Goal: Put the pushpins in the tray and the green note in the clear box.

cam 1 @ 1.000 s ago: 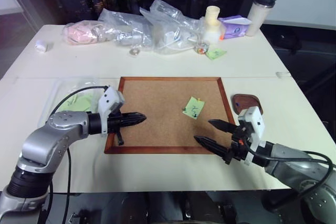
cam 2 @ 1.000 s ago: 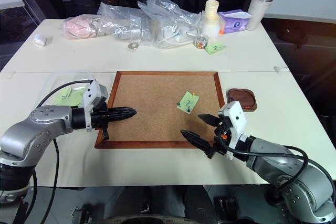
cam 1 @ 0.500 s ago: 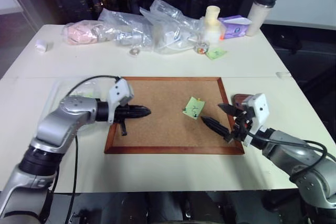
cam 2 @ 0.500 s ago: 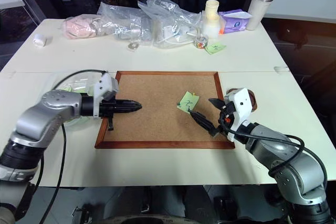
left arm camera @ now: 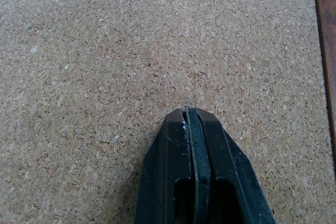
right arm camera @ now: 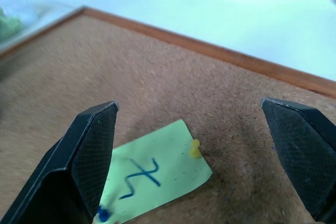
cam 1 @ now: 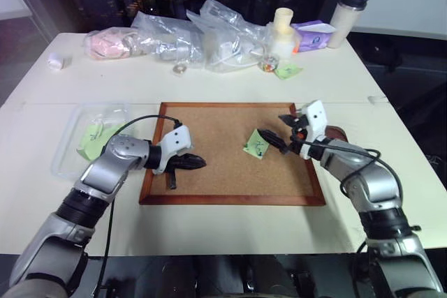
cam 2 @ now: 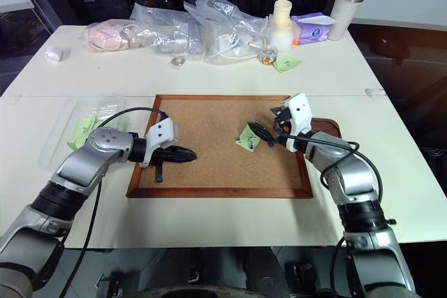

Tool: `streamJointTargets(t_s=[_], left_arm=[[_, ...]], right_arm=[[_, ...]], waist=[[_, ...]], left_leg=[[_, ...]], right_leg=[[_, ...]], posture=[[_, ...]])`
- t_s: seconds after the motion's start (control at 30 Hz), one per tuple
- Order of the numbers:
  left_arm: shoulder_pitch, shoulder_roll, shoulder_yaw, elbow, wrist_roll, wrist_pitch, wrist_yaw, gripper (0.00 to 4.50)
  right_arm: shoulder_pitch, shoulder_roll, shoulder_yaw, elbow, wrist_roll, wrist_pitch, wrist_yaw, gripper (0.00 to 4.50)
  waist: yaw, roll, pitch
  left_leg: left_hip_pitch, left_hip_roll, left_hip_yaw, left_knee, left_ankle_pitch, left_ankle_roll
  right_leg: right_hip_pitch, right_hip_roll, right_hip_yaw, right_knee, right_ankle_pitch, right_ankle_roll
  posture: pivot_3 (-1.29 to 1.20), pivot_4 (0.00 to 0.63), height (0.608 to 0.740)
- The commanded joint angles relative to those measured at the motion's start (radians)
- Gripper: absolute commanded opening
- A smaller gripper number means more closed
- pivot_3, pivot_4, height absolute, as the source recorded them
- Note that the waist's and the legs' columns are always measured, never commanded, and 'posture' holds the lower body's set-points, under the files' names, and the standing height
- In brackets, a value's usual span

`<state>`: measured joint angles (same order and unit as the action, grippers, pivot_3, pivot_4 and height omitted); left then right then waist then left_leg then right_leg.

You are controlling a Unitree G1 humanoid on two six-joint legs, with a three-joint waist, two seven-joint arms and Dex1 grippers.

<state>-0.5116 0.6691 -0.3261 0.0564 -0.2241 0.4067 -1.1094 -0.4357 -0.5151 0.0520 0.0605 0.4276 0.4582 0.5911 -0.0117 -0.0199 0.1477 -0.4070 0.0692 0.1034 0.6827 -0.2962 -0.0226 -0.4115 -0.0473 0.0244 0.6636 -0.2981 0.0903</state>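
Observation:
The green note (cam 1: 257, 143) lies on the cork board (cam 1: 209, 127), right of its middle, with a blue scribble on it. A yellow pushpin (right arm camera: 195, 148) and a blue pushpin (right arm camera: 103, 214) stick in its edges. My right gripper (cam 1: 271, 127) hovers open just right of the note, its fingers spread to either side of the yellow pin. My left gripper (cam 1: 201, 162) is shut with nothing in it, low over the board's left part. The tray (cam 1: 338, 132) sits off the board's right edge, partly hidden behind my right arm. The clear box (cam 1: 73, 146) lies left of the board.
Light-green notes (cam 1: 92, 142) lie inside the clear box. At the table's back are wrinkly plastic bags (cam 1: 209, 36), a cream bottle (cam 1: 282, 29), a purple pack (cam 1: 312, 34), a tumbler (cam 1: 346, 10), another green note (cam 1: 287, 70) and a small white roll (cam 1: 54, 61).
My right gripper has travelled from the board's near edge forward to the green note, staying open. My left gripper has sunk a little towards the board and stays shut.

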Motion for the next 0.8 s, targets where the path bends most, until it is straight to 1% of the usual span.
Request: streamJointTargets(t_s=[0.03,0.3,0.4,0.47,0.5,0.63,0.8], left_arm=[[0.029,-0.001,-0.022,0.023,0.039,0.028,-0.001,0.07],[0.065,0.004,-0.008,-0.039,0.031,0.057,0.002,0.07],[0.084,0.011,0.000,-0.064,0.029,0.070,0.001,0.00],[0.088,0.012,0.001,-0.071,0.033,0.075,0.002,0.00],[0.088,0.012,0.001,-0.072,0.035,0.076,0.003,0.00],[0.087,0.010,0.001,-0.072,0.043,0.077,0.006,0.00],[0.086,0.010,0.002,-0.073,0.045,0.076,0.004,0.00]], right_arm=[[-0.048,0.013,0.005,0.084,-0.045,-0.063,0.059,4.50],[-0.086,0.039,-0.011,0.219,-0.095,-0.128,0.119,4.50],[-0.098,0.051,-0.019,0.253,-0.109,-0.152,0.119,3.64],[-0.101,0.057,-0.024,0.264,-0.113,-0.164,0.123,2.75],[-0.102,0.060,-0.025,0.266,-0.115,-0.168,0.125,2.15],[-0.096,0.064,-0.019,0.267,-0.134,-0.185,0.134,0.04],[-0.084,0.052,-0.005,0.254,-0.180,-0.219,0.141,0.04]], waist=[[0.000,0.000,0.000],[-0.001,0.000,0.000],[-0.004,0.000,0.000],[-0.005,0.000,0.000],[-0.005,0.000,0.000],[-0.004,0.001,0.000],[-0.004,0.001,0.000]], left_leg=[[0.000,0.000,0.000,0.000,0.000,0.000],[0.000,0.000,0.000,0.000,0.000,0.000],[0.000,0.000,0.000,0.000,0.000,0.000],[0.000,0.000,0.000,0.000,0.000,0.000],[0.000,0.000,0.000,0.000,0.000,0.000],[0.000,0.000,0.000,0.000,0.000,0.000],[0.000,0.000,0.000,0.000,0.000,0.000]], right_leg=[[0.000,0.000,0.000,0.000,0.000,0.000],[0.000,0.000,0.000,0.000,0.000,0.000],[0.000,0.000,0.000,0.001,0.000,0.000],[0.000,0.000,0.000,0.001,0.000,0.000],[0.000,0.000,0.000,0.001,0.000,0.000],[0.000,0.000,0.000,0.001,0.000,0.000],[0.000,0.000,0.000,0.001,0.000,0.000]], posture=[[0.00,0.150,0.734],[0.00,0.150,0.734],[0.00,0.150,0.734],[0.00,0.150,0.734],[0.00,0.150,0.734],[0.00,0.150,0.734],[0.00,0.150,0.734]])
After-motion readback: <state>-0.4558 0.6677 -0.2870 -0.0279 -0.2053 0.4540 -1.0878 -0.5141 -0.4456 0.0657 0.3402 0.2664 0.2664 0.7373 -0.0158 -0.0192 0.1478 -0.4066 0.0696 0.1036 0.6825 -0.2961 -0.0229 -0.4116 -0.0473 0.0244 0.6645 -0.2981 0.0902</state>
